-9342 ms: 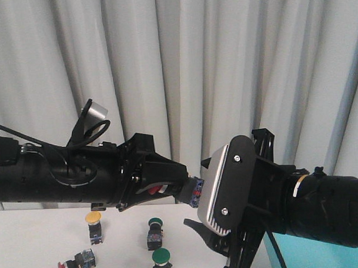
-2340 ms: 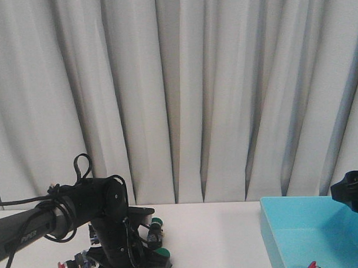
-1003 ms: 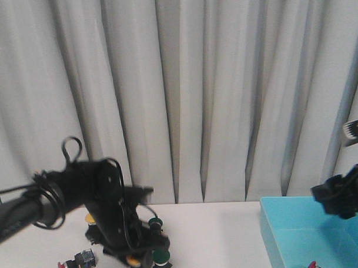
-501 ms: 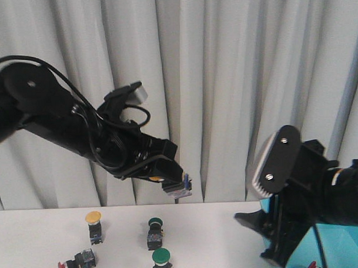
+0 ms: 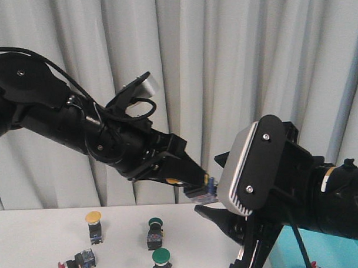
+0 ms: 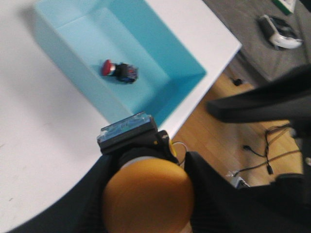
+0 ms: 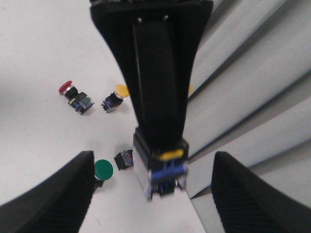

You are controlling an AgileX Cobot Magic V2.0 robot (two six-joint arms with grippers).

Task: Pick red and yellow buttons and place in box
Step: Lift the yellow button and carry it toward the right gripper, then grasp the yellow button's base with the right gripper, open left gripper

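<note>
My left gripper point(image 5: 195, 183) is shut on a yellow button point(image 5: 200, 192) and holds it high above the table; its orange-yellow cap point(image 6: 146, 196) fills the left wrist view between the fingers. My right gripper point(image 5: 225, 238) is open and empty just right of and below it. In the right wrist view the held button point(image 7: 160, 167) hangs between my open right fingers point(image 7: 68, 194), apart from both. The turquoise box point(image 6: 160, 58) lies below with a red button point(image 6: 119, 71) inside. On the table lie a red button point(image 7: 75, 94) and a yellow button point(image 7: 114, 98).
Two green-capped buttons point(image 5: 161, 259) point(image 5: 154, 232) stand on the white table point(image 5: 30, 245) near the loose yellow point(image 5: 94, 225) and red point(image 5: 75, 266) ones. Grey curtains hang behind. The table's edge and the floor with cables point(image 6: 262, 145) lie beyond the box.
My left arm has carried the yellow button a little right. My right arm has risen and moved a little right, bringing its open fingers around the held button.
</note>
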